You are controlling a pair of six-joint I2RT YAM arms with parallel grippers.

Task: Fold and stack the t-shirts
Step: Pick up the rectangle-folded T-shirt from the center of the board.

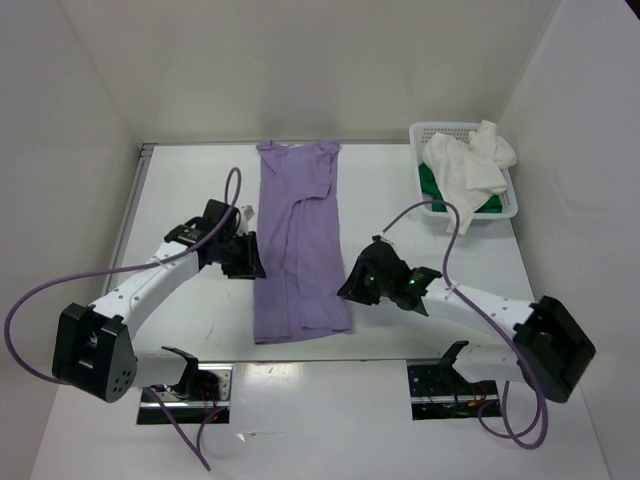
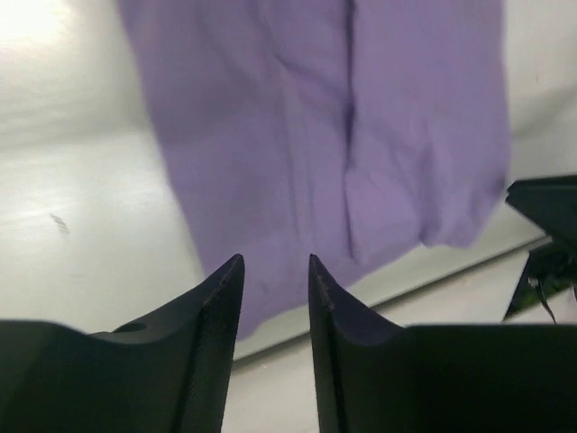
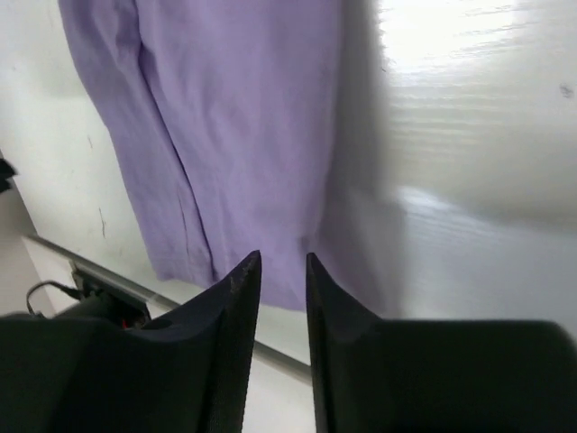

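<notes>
The lavender t-shirt is lying flat in the middle of the bench as a long narrow strip. Its sides are folded in, its collar end is pointing away from the arms and its hem is pointing toward them.

The left tool is hanging at the shirt's left edge and the right tool at its right edge, both alongside the half nearer the hem. From above, the black housings are hiding the fingertips, so it is impossible to judge there whether they are touching the cloth.

The wrist views are showing more. Each tool's jaws are standing a little apart with nothing between them, and blurred purple cloth is showing beyond the gap. At the right rim of the left wrist view, the frame is cutting off a dark angular shape.

The white t-shirt is spilling in a crumpled heap over the basket at the far right corner. It is covering most of the green t-shirt, of which only slivers are peeking out beneath it.
</notes>
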